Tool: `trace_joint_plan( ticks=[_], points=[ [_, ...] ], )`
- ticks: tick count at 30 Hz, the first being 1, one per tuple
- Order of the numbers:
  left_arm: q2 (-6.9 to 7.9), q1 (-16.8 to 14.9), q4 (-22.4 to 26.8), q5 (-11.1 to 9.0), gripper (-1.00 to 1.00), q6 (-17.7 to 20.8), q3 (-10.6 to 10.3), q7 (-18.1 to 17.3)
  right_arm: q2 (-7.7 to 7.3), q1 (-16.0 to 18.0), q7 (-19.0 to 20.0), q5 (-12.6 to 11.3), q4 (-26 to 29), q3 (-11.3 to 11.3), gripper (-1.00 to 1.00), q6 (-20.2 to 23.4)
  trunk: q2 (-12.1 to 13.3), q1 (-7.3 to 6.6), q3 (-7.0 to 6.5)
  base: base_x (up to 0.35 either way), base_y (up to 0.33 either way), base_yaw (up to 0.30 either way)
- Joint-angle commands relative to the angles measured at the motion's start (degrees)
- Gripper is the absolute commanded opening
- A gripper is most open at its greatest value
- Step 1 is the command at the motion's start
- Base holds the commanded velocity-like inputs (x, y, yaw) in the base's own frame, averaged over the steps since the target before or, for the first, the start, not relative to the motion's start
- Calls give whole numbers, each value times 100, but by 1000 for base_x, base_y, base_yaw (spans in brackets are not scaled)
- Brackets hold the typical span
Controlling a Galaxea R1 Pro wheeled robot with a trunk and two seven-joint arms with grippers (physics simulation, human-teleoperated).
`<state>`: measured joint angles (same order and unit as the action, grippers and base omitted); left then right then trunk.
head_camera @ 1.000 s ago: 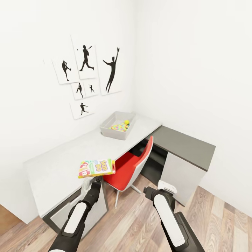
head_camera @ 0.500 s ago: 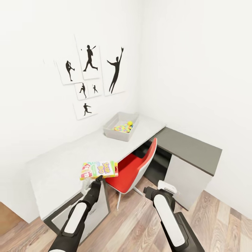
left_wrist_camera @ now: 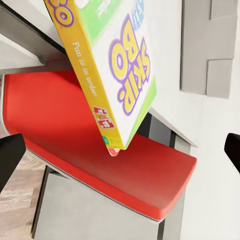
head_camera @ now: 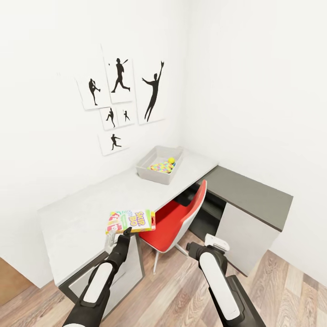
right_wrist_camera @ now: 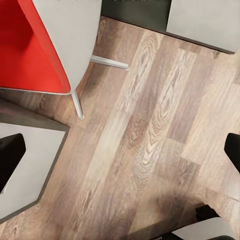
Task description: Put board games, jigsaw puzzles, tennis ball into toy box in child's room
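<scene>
Flat glossy Skip-Bo carton (head_camera: 131,220) on desk's edge near my open, empty L claw (head_camera: 119,235); R claw (head_camera: 205,245) spread over wood-plank floor (right_wrist_camera: 150,145).

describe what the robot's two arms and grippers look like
Both arms have glossy white forearm shells set into black housings, with black joints toward the wrists. The left gripper is slim and black with pale grey parts beside it. The right gripper carries a white block at its wrist. In the wrist views the fingertips appear plain black.
</scene>
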<state>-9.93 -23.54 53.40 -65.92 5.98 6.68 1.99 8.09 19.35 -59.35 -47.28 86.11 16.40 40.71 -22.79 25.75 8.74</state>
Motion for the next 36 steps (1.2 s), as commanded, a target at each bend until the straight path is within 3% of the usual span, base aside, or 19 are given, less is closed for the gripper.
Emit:
trace_joint_plan(
  ticks=[1, 5, 12, 17, 21, 25, 28, 29, 31, 32, 33, 34, 36],
  points=[
    [-7, -3, 12, -53, 100, 42, 20, 21, 0, 7, -57, -40, 11, 3, 100, 33, -13, 4, 13, 1, 0, 2],
    [-7, -2, 7, -53, 100, 36, 18, 21, -29, -28, -73, -37, 117, -1, 100, 53, -13, 4, 13, 0, 0, 0],
    [-7, -2, -20, -52, 100, 35, 17, 15, -351, -307, -69, -51, 481, 6, 100, 154, -13, 4, 13, 0, 0, 0],
    [-7, -5, -90, -52, 100, 35, 17, 14, -435, -358, -58, -93, 526, 1, 100, 369, -13, 4, 13, 0, 0, 0],
    [-7, -4, -112, -51, 100, 35, 17, 12, -452, -368, 193, -109, 537, -29, 100, 658, -13, 4, 13, 0, 0, 0],
    [-7, -5, -117, -51, 100, 35, 17, 12, -490, -375, 879, -113, 544, -106, 100, 835, -13, 4, 13, 0, 0, 0],
    [-7, -3, -118, -48, 100, 35, 17, 12, -599, -378, 1728, -120, 546, -346, 100, 1027, -13, 4, 13, 0, 0, 0],
    [-7, -4, -119, -48, 100, 35, 17, 12, -679, -378, 2261, -128, 546, -537, 100, 1179, -13, 4, 13, 0, 0, 0],
    [-7, -3, -119, -48, 100, 35, 17, 12, -761, -379, 2879, -151, 546, -758, 100, 1363, -13, 4, 13, 0, 0, 0],
    [-7, -3, -119, -46, 100, 35, 17, 12, -837, -379, 3591, -178, 547, -995, 100, 1552, -13, 4, 13, 0, 0, 0],
    [-7, -2, -119, -46, 100, 35, 17, 12, -870, -379, 3969, -188, 547, -1115, 100, 1636, -13, 4, 13, 0, 0, 0],
    [-7, -4, -119, -45, 100, 35, 17, 12, -931, -381, 4759, -203, 547, -1355, 100, 1767, -13, 4, 13, 0, 0, 0],
    [-7, -3, -119, -45, 100, 35, 17, 12, -991, -387, 5551, -211, 547, -1583, 100, 1851, -13, 4, 13, 0, 0, 0]
  ],
)
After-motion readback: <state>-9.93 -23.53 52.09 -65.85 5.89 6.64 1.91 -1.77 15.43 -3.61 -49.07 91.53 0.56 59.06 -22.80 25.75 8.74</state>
